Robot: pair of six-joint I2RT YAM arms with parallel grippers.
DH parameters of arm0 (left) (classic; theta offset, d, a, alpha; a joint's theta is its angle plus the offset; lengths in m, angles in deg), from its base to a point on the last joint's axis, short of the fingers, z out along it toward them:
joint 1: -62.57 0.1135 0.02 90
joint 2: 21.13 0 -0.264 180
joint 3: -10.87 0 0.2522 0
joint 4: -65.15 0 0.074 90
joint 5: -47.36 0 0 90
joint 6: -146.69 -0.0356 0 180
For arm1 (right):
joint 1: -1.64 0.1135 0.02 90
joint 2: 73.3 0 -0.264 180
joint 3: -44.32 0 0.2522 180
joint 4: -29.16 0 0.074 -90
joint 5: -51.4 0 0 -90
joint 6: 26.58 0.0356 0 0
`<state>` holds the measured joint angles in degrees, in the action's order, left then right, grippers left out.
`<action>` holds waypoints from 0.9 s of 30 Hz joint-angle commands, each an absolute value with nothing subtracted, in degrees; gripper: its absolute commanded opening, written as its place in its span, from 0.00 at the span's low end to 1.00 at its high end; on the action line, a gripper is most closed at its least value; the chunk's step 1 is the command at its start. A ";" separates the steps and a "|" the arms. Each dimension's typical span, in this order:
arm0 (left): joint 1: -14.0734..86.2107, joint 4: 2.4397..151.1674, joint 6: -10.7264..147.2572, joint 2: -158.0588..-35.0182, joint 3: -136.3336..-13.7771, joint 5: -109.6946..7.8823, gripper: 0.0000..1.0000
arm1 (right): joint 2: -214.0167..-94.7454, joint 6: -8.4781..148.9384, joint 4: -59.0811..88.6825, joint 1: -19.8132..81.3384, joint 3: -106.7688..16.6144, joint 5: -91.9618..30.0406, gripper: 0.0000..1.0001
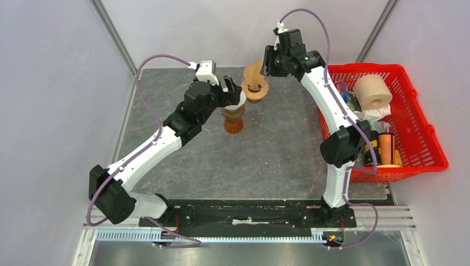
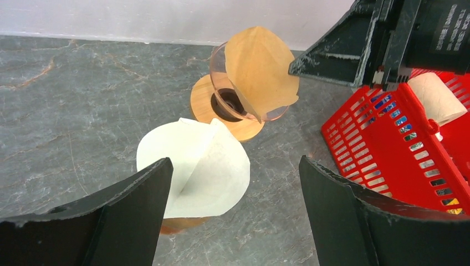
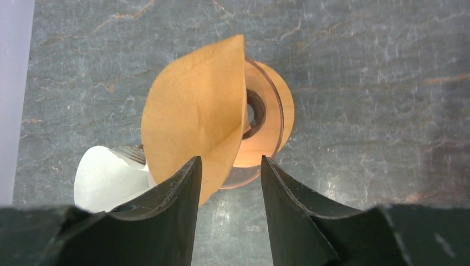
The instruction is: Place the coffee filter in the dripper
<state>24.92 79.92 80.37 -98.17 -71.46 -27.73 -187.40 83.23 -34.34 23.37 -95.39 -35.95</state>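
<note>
A brown coffee filter point(image 1: 254, 72) point(image 2: 260, 72) point(image 3: 194, 116) stands tilted in the clear dripper point(image 3: 269, 141) point(image 2: 221, 97) point(image 1: 256, 93) on its round wooden base. My right gripper point(image 3: 230, 166) point(image 1: 267, 67) hovers just over it, open. The filter's lower edge runs behind the left finger, and nothing is clamped between the jaws. My left gripper point(image 2: 235, 188) point(image 1: 235, 91) is wide open above a white filter point(image 2: 194, 166) point(image 3: 105, 177) that rests in a second, amber dripper point(image 1: 233, 119).
A red plastic basket point(image 1: 413, 111) point(image 2: 388, 144) stands at the right with a paper roll point(image 1: 373, 91) and other items inside. Grey walls close in the table at the back and sides.
</note>
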 commanded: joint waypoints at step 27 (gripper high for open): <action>25.65 86.11 82.25 -84.05 -56.59 -16.07 0.93 | -195.89 69.71 -25.96 23.97 -101.48 -33.13 0.30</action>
<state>25.38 86.61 80.43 -84.22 -56.71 -17.45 -195.62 73.96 -26.76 23.81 -99.26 -32.25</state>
